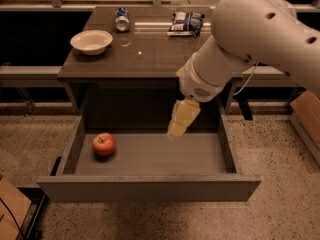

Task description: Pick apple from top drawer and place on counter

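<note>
The red apple sits on the grey bottom of the open top drawer, at its left end. My gripper hangs from the big white arm above the middle of the drawer, well to the right of the apple and apart from it. It holds nothing that I can see. The dark brown counter lies above and behind the drawer.
On the counter stand a white bowl at the left, a can at the back and a dark snack bag at the back right. A cardboard box stands on the floor at the right.
</note>
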`<state>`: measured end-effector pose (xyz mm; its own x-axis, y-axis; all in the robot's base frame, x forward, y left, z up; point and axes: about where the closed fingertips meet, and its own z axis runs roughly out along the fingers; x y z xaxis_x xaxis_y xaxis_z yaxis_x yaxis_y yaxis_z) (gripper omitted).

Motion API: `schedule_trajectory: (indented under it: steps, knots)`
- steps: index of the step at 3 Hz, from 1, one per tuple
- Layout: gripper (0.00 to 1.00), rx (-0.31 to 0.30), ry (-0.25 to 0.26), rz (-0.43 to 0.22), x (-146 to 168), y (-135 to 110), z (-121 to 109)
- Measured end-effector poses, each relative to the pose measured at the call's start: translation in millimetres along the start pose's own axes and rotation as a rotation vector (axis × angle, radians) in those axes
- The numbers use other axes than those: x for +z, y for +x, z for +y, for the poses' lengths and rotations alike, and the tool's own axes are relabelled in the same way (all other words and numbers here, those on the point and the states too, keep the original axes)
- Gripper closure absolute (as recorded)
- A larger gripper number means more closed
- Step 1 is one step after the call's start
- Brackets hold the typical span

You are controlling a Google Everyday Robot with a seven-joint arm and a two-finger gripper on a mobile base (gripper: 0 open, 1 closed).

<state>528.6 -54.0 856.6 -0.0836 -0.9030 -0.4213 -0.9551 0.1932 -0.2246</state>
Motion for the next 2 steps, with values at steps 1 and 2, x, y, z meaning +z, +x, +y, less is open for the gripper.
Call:
schedule_trajectory:
  steps: [1, 2]
  knots:
    - [0.00, 0.001, -0.073, -0.079, 66.6, -25.7, -12.8]
    - [0.00, 0.010, -0.096, -0.078, 80.2, -21.0, -11.7]
